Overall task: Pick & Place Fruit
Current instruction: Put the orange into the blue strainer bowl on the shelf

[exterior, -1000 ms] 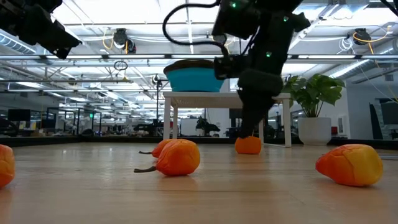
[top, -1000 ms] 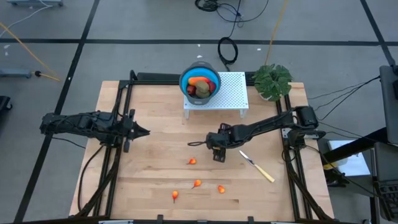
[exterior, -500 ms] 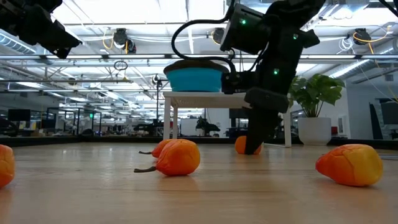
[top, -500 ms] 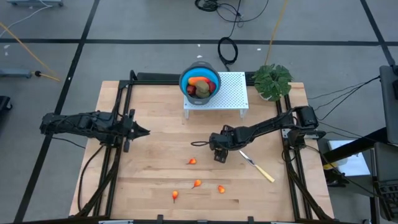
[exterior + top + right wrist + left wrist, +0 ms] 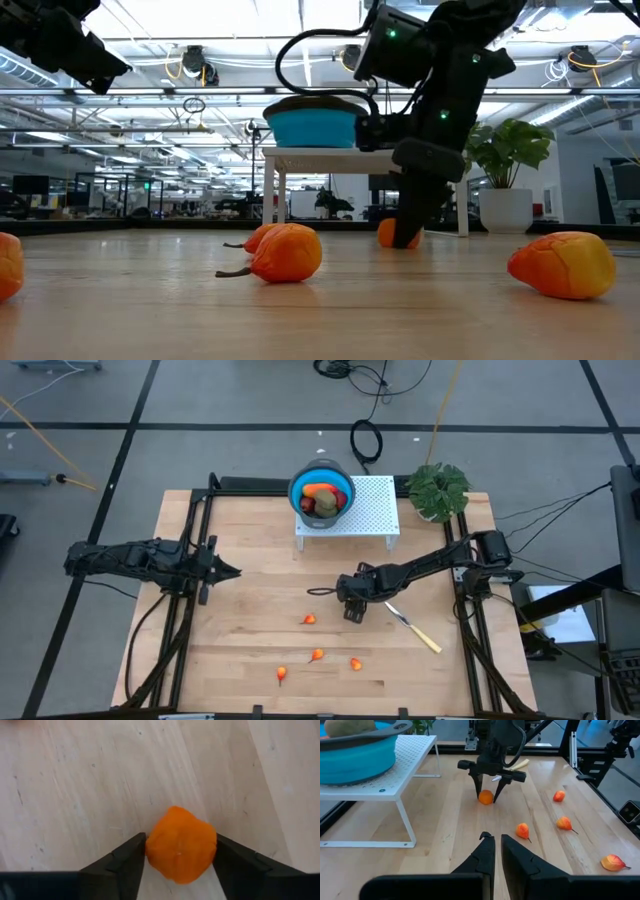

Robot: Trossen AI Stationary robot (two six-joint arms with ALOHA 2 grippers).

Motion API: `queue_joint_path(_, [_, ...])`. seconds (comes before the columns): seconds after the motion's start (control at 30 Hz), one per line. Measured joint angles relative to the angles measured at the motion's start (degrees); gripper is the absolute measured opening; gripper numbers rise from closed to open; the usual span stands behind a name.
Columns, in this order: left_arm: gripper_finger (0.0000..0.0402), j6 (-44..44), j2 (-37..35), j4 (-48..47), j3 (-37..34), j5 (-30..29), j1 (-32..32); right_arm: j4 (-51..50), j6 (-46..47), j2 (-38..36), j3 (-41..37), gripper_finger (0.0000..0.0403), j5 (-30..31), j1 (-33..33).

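Right wrist view shows the right hand [image 5: 181, 865] pinching an orange fruit [image 5: 181, 845] on the worktop [image 5: 250, 620], centre. Grasp step; next, lift toward the bowl [image 5: 322, 493] at twelve o'clock. Left hand [image 5: 494, 851] waits, pressed together.

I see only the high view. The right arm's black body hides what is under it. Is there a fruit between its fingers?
Observer: Yes. In the right wrist view, a small round orange fruit piece sits between both fingers, touching them.
Operator: Is it lifted?
Observer: Not visibly; in the left wrist view it rests on the wooden table under the right gripper.
Operator: And the left gripper?
Observer: The left gripper hangs above the table, fingers nearly together, holding nothing.
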Motion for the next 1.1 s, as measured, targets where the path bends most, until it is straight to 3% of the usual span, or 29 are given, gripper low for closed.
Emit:
queue_joint_path(0.27, [0.0033, -0.1, 0.0, 0.0, 0.0, 0.0, 0.0, 5.0, 2.4, 0.0, -0.1, 0.0155, 0.2, -0.1])
queue_joint_path(0.47, [0.0033, -0.8, 0.1, 1.4, 0.0, 0.0, 0.0, 11.9, 7.1, -2.9, -0.1, 0.0145, -3.0, -0.1])
queue_joint_path(0.77, [0.0033, -1.6, 1.6, 7.7, 0.1, -0.1, 0.0, 34.0, 10.5, -8.8, 0.0, 0.0143, -4.3, -0.3])
queue_joint_path(1.1, [0.0033, 1.3, 5.3, 14.9, 0.1, 0.0, 0.0, 57.4, 17.0, -9.3, 0.0, 0.0144, -4.1, -2.4])
